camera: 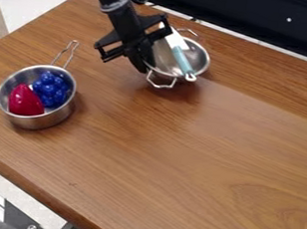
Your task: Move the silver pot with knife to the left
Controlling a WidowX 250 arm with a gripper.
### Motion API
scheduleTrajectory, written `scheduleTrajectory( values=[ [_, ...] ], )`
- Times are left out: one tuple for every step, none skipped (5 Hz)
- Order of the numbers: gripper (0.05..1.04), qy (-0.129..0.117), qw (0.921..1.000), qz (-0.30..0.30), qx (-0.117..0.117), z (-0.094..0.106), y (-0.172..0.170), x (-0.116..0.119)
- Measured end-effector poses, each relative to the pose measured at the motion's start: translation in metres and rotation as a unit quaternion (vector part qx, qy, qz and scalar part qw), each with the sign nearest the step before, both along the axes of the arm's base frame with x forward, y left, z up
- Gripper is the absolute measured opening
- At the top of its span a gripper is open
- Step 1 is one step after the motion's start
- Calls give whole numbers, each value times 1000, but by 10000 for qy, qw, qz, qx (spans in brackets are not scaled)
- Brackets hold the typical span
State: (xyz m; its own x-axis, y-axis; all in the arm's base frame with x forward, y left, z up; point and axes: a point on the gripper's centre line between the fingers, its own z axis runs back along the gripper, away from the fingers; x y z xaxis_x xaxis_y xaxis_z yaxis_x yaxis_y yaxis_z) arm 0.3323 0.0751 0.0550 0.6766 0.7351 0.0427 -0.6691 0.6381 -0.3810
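Observation:
The gripper [145, 63] is in the upper middle, at the left rim of the silver pot [199, 55]. How its fingers stand cannot be made out. The pot has two wire handles, one at the back and one at the front, and its inside faces up. A toy knife [181, 60] with a pale blade and light blue handle lies across the pot, its handle end over the front right rim. Part of the pot's left side is hidden behind the gripper.
At the left stands a metal pan [37, 122] with a wire handle, holding a red toy [25, 101] and blue toy berries [50, 89]. A dark panel [257, 17] runs along the back of the wooden table [179, 163]. The table's front edge slants across the lower left.

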Motion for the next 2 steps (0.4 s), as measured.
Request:
scheduleTrajectory(
  values=[
    [58,-10,9995,283,103,-4,17,5],
    [58,8,9990,399,189,-2,29,4]
  ],
)
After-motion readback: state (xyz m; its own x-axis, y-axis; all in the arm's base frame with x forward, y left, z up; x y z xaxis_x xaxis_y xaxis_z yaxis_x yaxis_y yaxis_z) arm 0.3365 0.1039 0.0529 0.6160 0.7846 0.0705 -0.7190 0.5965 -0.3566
